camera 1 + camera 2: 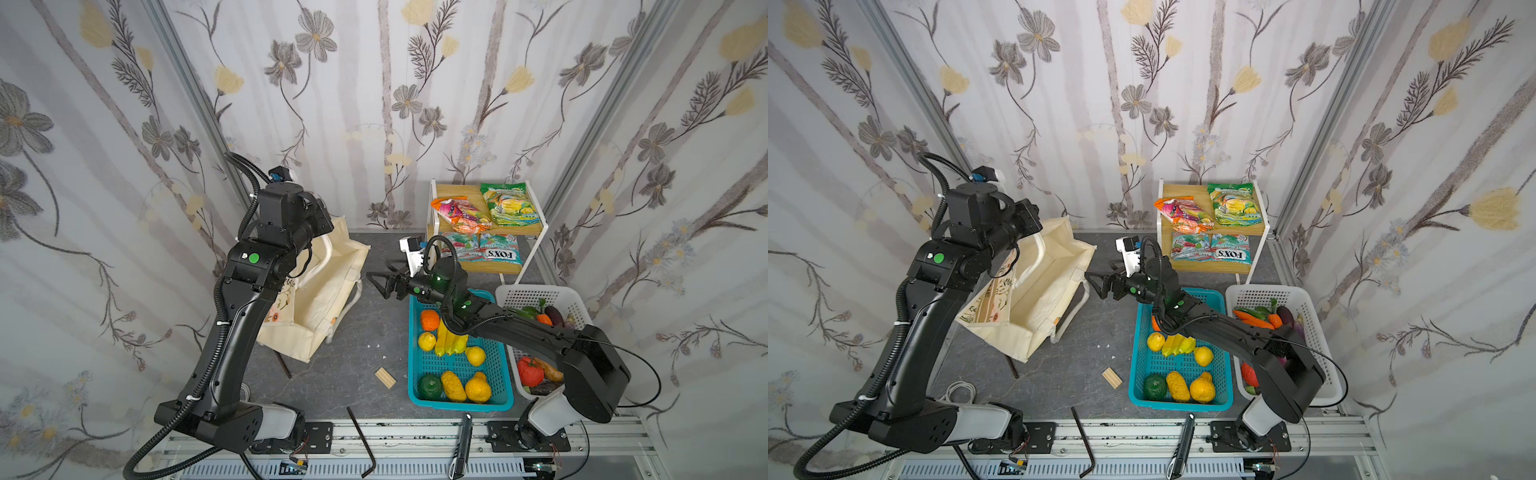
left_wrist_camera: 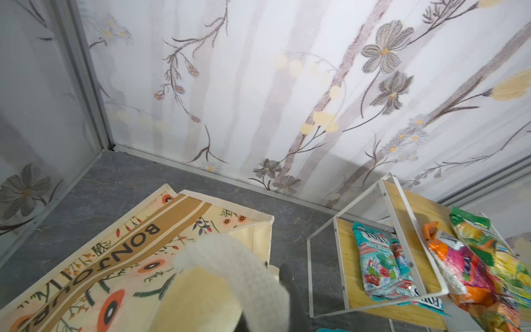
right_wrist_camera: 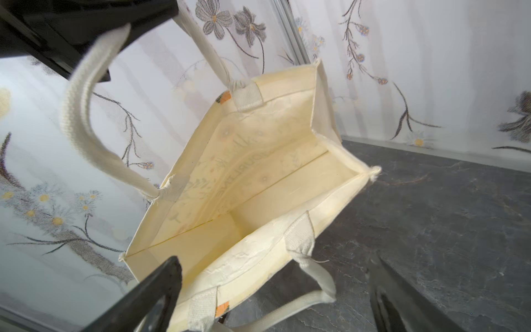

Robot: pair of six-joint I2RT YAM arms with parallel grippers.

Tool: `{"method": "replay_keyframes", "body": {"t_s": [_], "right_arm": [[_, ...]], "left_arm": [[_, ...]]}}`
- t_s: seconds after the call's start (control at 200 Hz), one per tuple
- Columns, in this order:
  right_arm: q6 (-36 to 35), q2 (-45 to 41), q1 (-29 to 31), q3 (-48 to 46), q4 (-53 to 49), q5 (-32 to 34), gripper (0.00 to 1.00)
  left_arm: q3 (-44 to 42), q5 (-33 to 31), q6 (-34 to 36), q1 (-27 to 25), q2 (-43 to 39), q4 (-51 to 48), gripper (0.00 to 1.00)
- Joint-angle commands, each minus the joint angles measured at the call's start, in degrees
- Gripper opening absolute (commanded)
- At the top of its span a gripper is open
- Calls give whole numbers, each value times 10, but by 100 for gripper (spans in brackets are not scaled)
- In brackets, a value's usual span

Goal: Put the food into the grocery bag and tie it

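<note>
Step in hand: bag prep, i.e. the mouth is being presented for loading; no food is packed yet. The large cream canvas tote w/ floral print and tan BONJOURLINE band (image 1: 328, 286) is held up, tilted, at left-centre. It hangs by one thick white rope handle (image 3: 77, 115), on which the left gripper (image 3: 129, 24) is clamped tight. The tote's lower end is down by the dark grey stone-look tabletop (image 1: 374, 336). Its mouth is tipped toward the right gripper (image 1: 379, 277), and in the right wrist view the inside is seen bare. The other rope handle (image 3: 319, 290) hangs slack.

The right gripper is spread wide w/ nothing in it. It is poised btw. the tote's mouth and the teal plastic mesh basket (image 1: 457, 404), apart from both.

Food not yet moved:
- In the teal basket: the toy yellow banana bunch (image 1: 449, 343), the round orange (image 1: 429, 320) and the yellow lemon (image 1: 427, 340).
- On the top deck of the small white-framed wooden rack (image 1: 457, 191): the orange crinkly snack pkt (image 1: 459, 216) and the green crinkly snack pkt (image 1: 509, 203).
- The purple onion cannot be picked out w/ certainty.

Next move, as judged: the right gripper is to be closed by the tote's mouth, prob. on the tote's other side or handle. The handle must be held firm meanwhile, as the mouth may sag w/ only one side lifted. Tying is to be left till last.
</note>
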Motion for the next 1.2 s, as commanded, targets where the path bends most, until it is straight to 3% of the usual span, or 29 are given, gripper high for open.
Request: {"method": "replay_keyframes", "body": {"t_s": [0.0,0.23,0.375,0.45,0.52,0.57,0.764,0.959,1.199], "right_arm": [[44,24,1,18,-9,-13,95],[73,44,6,18,-18,-3,93],[91,69,9,29,-3,4,84],[107,90,9,41,16,-17,56],[122,98,9,46,29,-31,23],[122,92,9,44,28,-32,11],[108,33,5,49,-46,-36,0],[114,27,-1,92,-152,-82,0],[82,61,-21,129,-250,-110,2]], "left_arm": [[4,40,-45,-8,-19,57,0],[1,76,-89,-17,-58,95,0],[-15,84,-99,-20,-83,116,0],[-23,86,-100,-19,-89,120,0],[-33,73,-92,-19,-98,122,0],[-45,51,-78,-18,-107,121,0],[-130,-41,-25,-3,-136,119,0],[-188,-16,-18,64,-131,121,0],[-271,-9,-6,92,-131,129,0]]}}
